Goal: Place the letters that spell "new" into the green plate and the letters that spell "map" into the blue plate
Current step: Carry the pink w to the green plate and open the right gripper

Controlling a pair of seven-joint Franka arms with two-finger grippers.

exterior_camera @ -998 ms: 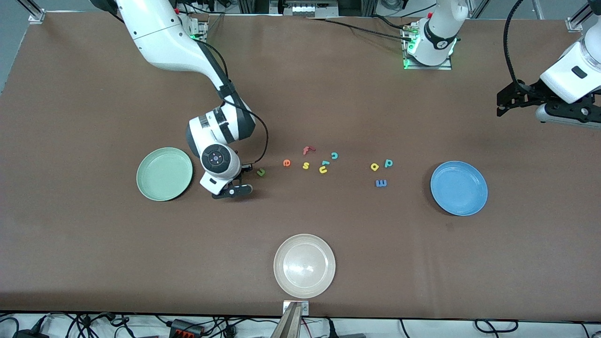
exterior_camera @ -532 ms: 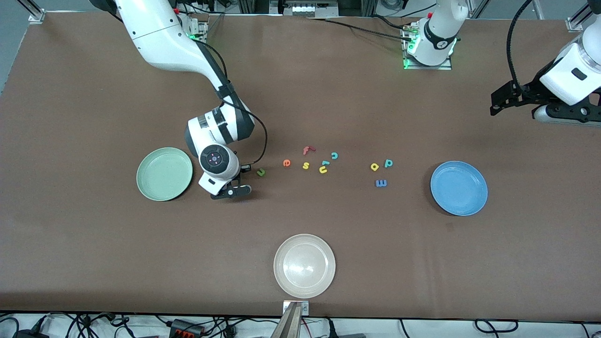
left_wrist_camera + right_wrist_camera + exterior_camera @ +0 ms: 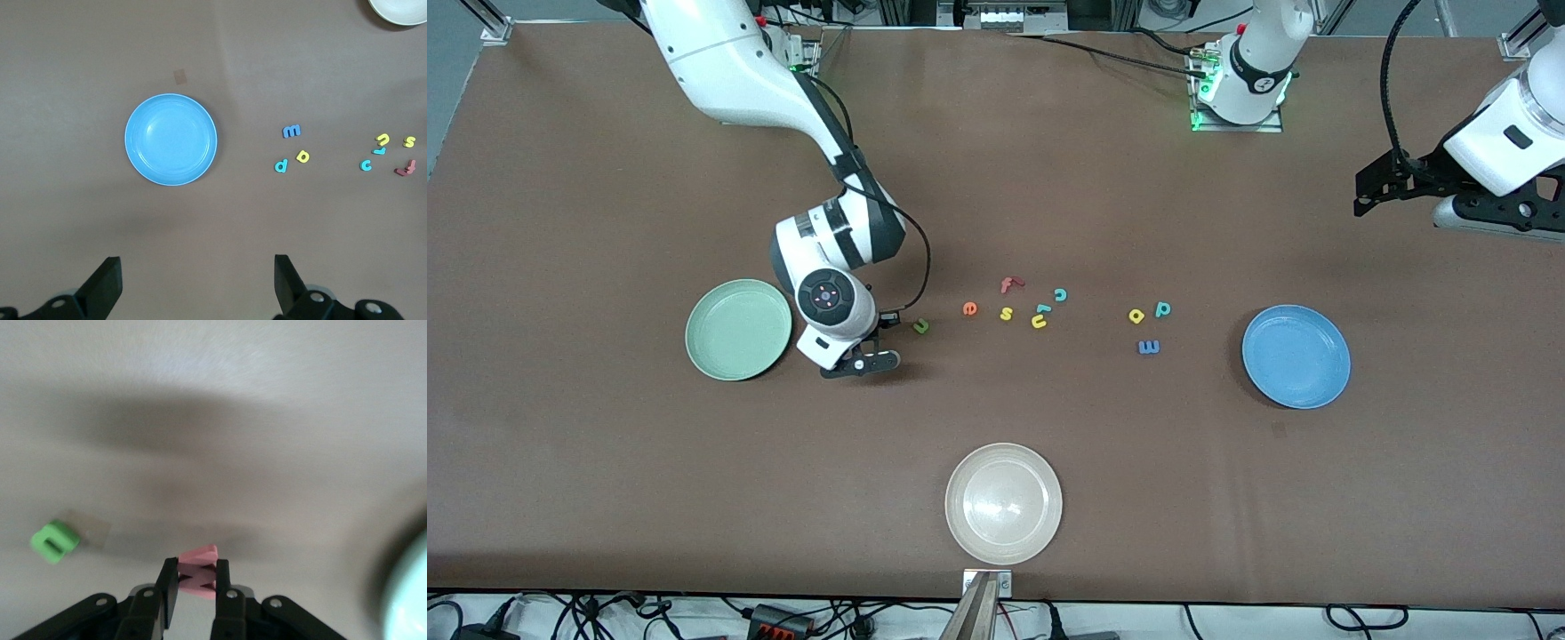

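Bare green plate (image 3: 738, 330), blue plate (image 3: 1296, 356)

The right gripper (image 3: 869, 348) sits low by the green plate (image 3: 738, 330), with the green n (image 3: 920, 326) just beside it. The left gripper (image 3: 1371, 188) hangs up above the blue plate (image 3: 1296, 356).

White arms (image 3: 729, 62) — black grippers (image 3: 860, 363)
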